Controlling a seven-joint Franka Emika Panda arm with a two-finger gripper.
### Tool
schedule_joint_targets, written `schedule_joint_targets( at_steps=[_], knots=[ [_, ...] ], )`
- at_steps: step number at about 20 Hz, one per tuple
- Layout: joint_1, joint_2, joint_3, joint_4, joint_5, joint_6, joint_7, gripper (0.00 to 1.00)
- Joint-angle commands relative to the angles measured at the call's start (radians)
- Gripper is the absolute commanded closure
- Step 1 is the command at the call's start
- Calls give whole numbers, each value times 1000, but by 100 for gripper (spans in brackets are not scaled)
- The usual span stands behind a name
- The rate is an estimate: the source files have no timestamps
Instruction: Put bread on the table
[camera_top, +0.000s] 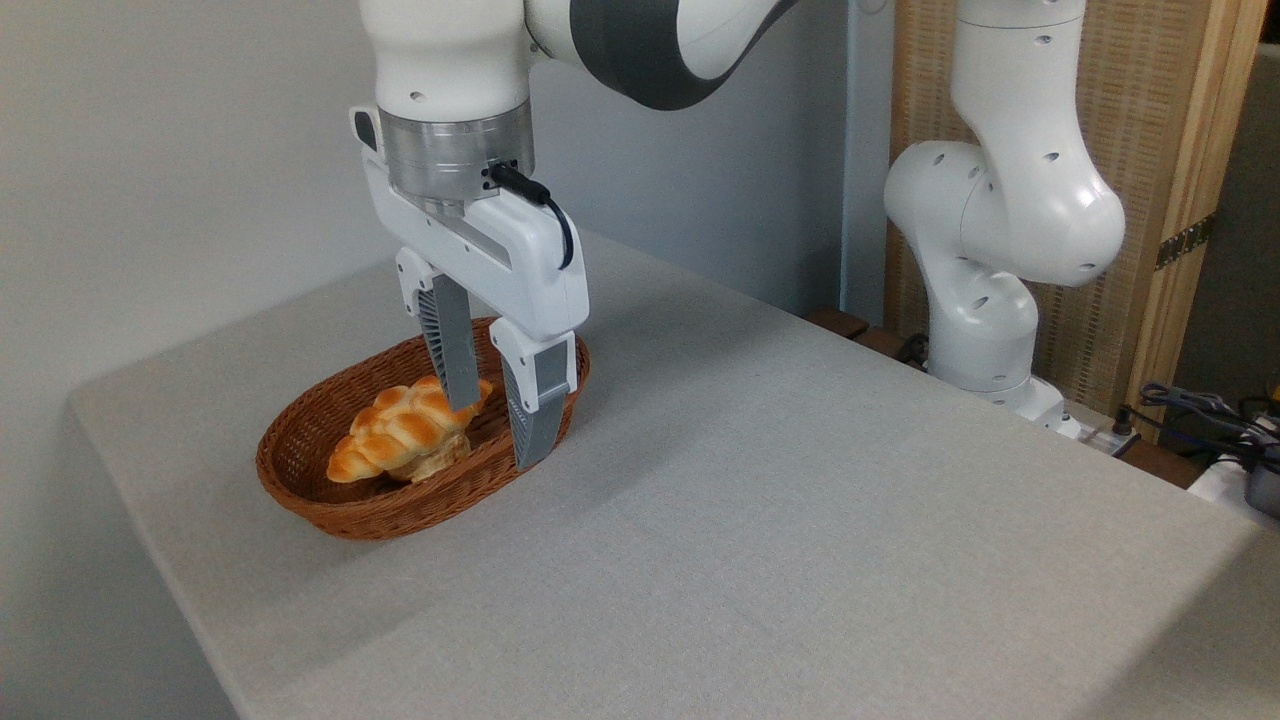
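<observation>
The bread (400, 432) lies inside a brown oval wicker basket (320, 505) that sits on the grey worktop (800, 520) toward its left side. It is a glossy golden-orange braided loaf with paler seams, and its near pointed end faces the lower left of the basket while its far end rises toward the upper right. A paler lump shows just beneath its right side – too little of it is visible to tell what it is. The tool (495, 430) hangs over the right half of the basket with its two grey fingers well spread and nothing gripped between them. The left finger (455, 355) comes down in front of the loaf's far end, hiding part of it; whether it touches the crust cannot be told from this view. The right finger (535, 420) reaches down in front of the basket's right rim, apart from the loaf. The white arm (450, 60) descends from the top of the picture – its base (985, 330) stands beyond the worktop's far right edge, with some cables (1200, 410) near it.
</observation>
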Motion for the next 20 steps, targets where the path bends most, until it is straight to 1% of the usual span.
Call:
schedule_joint_targets(
  at_steps=[1,11,14,16,18,20],
  knots=[
    [-3,-3,1,6,13,-21,-10,0],
    [-8,4,-5,2,11,-34,-12,0],
    [-10,12,-35,-4,10,-34,-41,0],
    [-10,20,-57,-4,-4,-32,-73,0],
    [-10,33,-98,-4,-5,-29,-148,0],
    [-10,53,-132,-6,-5,-21,-200,0]
  ],
)
